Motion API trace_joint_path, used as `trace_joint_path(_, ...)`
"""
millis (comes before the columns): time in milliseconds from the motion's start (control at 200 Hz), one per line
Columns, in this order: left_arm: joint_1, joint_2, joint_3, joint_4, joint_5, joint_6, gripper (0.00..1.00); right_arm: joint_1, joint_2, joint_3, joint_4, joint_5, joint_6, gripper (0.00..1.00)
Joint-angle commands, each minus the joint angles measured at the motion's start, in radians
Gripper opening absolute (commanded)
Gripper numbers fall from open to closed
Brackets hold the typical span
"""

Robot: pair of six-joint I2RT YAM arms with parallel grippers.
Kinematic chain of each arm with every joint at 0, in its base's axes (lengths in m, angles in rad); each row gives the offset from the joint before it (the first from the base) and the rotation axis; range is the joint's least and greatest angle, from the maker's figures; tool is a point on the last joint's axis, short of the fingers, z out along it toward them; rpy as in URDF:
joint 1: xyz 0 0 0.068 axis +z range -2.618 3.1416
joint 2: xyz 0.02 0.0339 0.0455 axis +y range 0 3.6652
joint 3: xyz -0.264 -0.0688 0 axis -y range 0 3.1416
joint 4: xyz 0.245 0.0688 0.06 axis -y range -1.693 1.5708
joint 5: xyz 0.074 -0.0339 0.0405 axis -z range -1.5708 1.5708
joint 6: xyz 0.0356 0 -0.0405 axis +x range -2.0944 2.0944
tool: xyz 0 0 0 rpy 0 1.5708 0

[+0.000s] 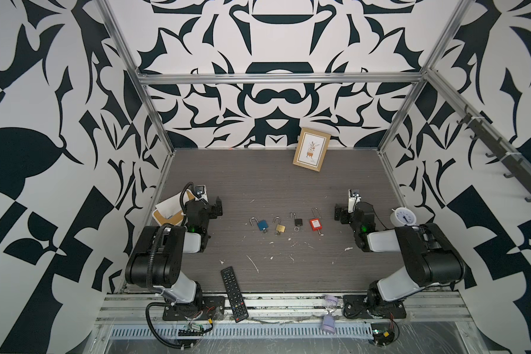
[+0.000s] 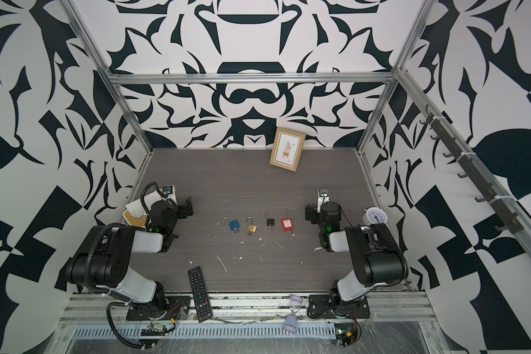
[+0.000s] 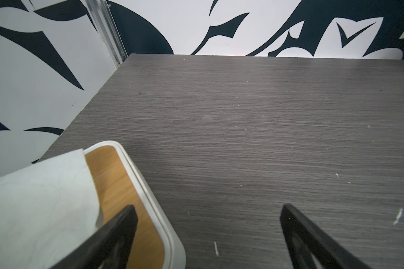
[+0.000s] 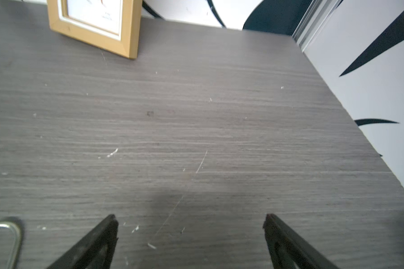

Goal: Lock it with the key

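Four padlocks lie in a row in the middle of the grey worktop (image 1: 273, 184). From left to right they are the blue padlock (image 1: 261, 224), the gold padlock (image 1: 280, 227), the black padlock (image 1: 298, 222) and the red padlock (image 1: 314, 223). Each one has its silver loop popped open and pointing at the back wall. A small metal ring (image 1: 296, 228) sits at the near end of the black padlock (if a key hangs on it, it is too small to tell).

The left end effector (image 1: 219, 208) hangs well to the left of the row. Its fingers are spread wide, with nothing between them. In the left wrist view it (image 3: 208, 212) is above bare worktop, just beside a white tray (image 3: 149, 186) with a sheet of paper (image 3: 33, 198) on it.

The right end effector (image 1: 337, 214) is near the red padlock but not touching it. It is wide too, and it holds nothing. The right wrist view shows it (image 4: 189, 219) over bare wood.

A picture frame (image 1: 311, 153) leans by the back wall. A remote (image 1: 233, 294) lies at the front edge, and a white clock (image 1: 402, 216) stands at the right side.
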Motion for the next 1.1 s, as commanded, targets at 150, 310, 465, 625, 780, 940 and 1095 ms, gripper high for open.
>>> trace_joint_path(150, -0.016, -0.225, 0.265, -0.627, -0.047, -0.103, 0.99, 0.045, -0.297, 0.363, -0.651, 0.140, 0.153, 1.00)
trace_joint_path(310, -0.009, -0.341, 0.273, -0.702, 0.069, -0.385, 0.99, 0.083, -0.360, 0.419, -0.848, -0.001, 0.361, 1.00)
trace_joint_path(465, -0.012, -0.417, 0.369, -0.929, 0.394, -0.521, 0.99, 0.241, -0.349, 0.430, -1.037, 0.005, 0.438, 1.00)
trace_joint_path(625, -0.102, -0.528, 0.351, -1.000, 0.487, -0.492, 1.00, 0.382, -0.356, 0.390, -1.113, 0.015, 0.530, 0.97)
trace_joint_path(780, -0.139, -0.583, 0.363, -1.076, 0.499, -0.476, 0.99, 0.410, -0.340, 0.350, -1.089, -0.027, 0.603, 0.86)
trace_joint_path(940, -0.162, -0.571, 0.353, -1.046, 0.526, -0.479, 0.99, 0.420, -0.278, 0.363, -1.067, -0.042, 0.596, 0.77)
trace_joint_path(1095, -0.164, -0.541, 0.369, -1.041, 0.553, -0.477, 0.99, 0.419, -0.234, 0.384, -1.058, -0.015, 0.594, 0.64)
